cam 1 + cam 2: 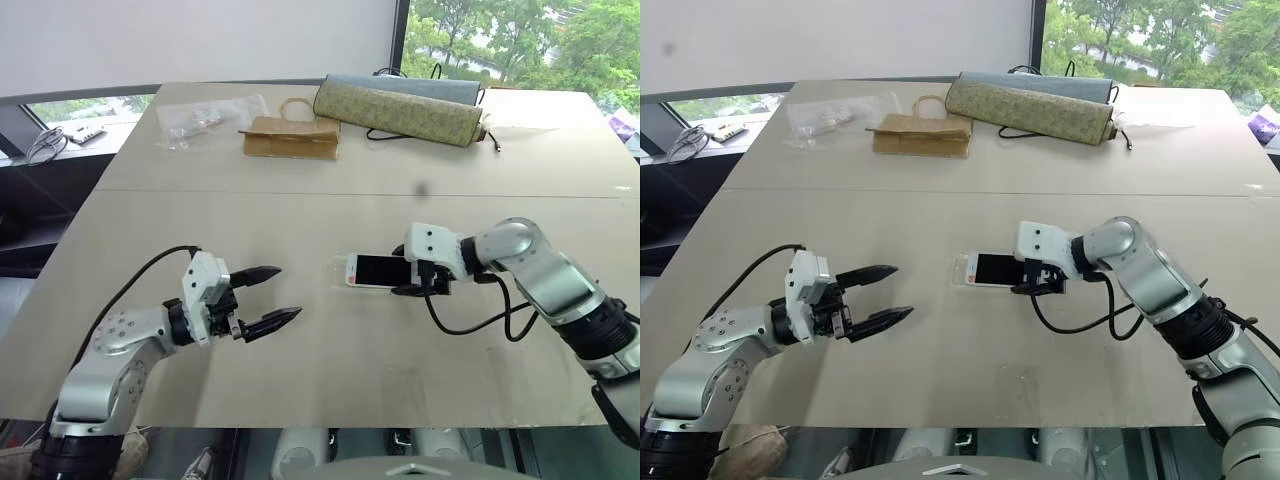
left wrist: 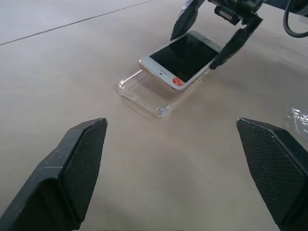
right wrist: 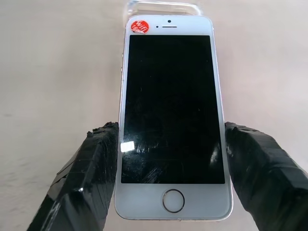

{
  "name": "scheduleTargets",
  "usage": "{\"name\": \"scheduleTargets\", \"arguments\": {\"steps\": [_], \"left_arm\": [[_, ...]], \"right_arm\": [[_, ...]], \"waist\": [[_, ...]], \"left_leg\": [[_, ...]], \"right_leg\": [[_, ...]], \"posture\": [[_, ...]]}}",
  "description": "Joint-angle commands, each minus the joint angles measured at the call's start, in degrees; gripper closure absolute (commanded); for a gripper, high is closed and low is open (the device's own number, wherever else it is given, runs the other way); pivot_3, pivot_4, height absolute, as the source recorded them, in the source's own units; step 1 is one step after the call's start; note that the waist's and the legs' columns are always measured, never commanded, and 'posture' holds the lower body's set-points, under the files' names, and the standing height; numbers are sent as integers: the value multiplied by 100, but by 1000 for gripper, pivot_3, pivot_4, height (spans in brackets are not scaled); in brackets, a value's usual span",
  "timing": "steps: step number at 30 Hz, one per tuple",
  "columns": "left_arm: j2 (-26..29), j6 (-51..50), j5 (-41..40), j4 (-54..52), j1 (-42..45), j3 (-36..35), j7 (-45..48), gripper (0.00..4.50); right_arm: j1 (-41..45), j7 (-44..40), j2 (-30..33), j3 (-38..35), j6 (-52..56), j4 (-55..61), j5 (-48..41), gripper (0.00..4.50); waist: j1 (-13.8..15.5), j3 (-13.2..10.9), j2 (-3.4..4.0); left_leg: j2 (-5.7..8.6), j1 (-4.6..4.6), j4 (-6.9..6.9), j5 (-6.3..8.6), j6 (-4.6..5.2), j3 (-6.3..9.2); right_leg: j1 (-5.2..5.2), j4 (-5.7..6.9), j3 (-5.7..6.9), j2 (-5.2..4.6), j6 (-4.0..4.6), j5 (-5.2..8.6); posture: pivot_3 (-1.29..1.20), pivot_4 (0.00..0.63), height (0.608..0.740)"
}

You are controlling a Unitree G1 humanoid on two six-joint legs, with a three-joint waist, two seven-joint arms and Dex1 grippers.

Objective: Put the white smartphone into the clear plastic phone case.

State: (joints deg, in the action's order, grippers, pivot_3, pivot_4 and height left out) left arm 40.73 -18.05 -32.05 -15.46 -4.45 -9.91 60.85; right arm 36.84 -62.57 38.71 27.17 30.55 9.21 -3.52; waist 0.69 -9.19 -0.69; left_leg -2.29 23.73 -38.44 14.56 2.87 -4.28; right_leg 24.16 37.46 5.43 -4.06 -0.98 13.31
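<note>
On the desk (image 1: 300, 380), I hold the white smartphone (image 1: 375, 270) in the right gripper (image 1: 413, 276), pinched by its long edges at the home-button end. Its long axis runs straight ahead of that gripper, the far end lying over the clear plastic phone case (image 2: 144, 94), which extends beyond it on the same line. The left gripper (image 1: 270, 295) stands fully open and empty, near the case's far end.

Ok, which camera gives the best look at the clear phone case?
The left wrist view: the clear plastic phone case shows its rim and corners, with the white smartphone tilted over its far end. The right wrist view shows one end beyond the phone; the eye views show a faint outline.
</note>
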Motion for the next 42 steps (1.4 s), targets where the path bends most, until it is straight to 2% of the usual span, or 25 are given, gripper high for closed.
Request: {"name": "scheduleTargets", "arguments": {"steps": [1,14,25,30,37,42], "left_arm": [[-60,218,118,40,16,68,38,0],[-140,1029,282,448,-531,-52,303,0],[-175,1078,169,326,-513,-67,239,0],[-150,788,-21,144,-226,-141,62,0],[-128,-437,-618,-403,843,-364,-1011,0],[79,-921,-720,-893,775,-206,-1012,0]], "right_arm": [[168,-51,-75,48,-68,200,140,1586],[366,-190,-304,310,139,-72,517,1587],[590,-264,-549,-63,1009,93,-32,1588],[763,-216,-564,-148,1136,20,-171,1588],[880,-168,-450,23,857,-294,19,1588],[886,-208,-405,206,551,-465,293,1588]], "waist": [[0,0,0],[-11,0,1],[-17,0,1],[-3,-1,1],[0,0,0],[-79,0,0]], "left_leg": [[0,0,0,0,0,0],[-3,-2,0,0,0,2],[-3,0,0,0,0,1],[-2,1,0,1,1,4],[2,3,-3,0,0,10],[3,0,-1,-15,-25,-4]], "right_leg": [[0,0,1,0,0,0],[2,6,6,-1,2,0],[4,8,3,-5,3,-1],[3,8,3,-7,3,-1],[0,11,-4,-7,1,-2],[2,11,-3,-2,-1,-2]], "posture": [[0,150,740],[0,150,740],[0,150,740],[0,150,740],[0,150,740],[0,150,740]]}}
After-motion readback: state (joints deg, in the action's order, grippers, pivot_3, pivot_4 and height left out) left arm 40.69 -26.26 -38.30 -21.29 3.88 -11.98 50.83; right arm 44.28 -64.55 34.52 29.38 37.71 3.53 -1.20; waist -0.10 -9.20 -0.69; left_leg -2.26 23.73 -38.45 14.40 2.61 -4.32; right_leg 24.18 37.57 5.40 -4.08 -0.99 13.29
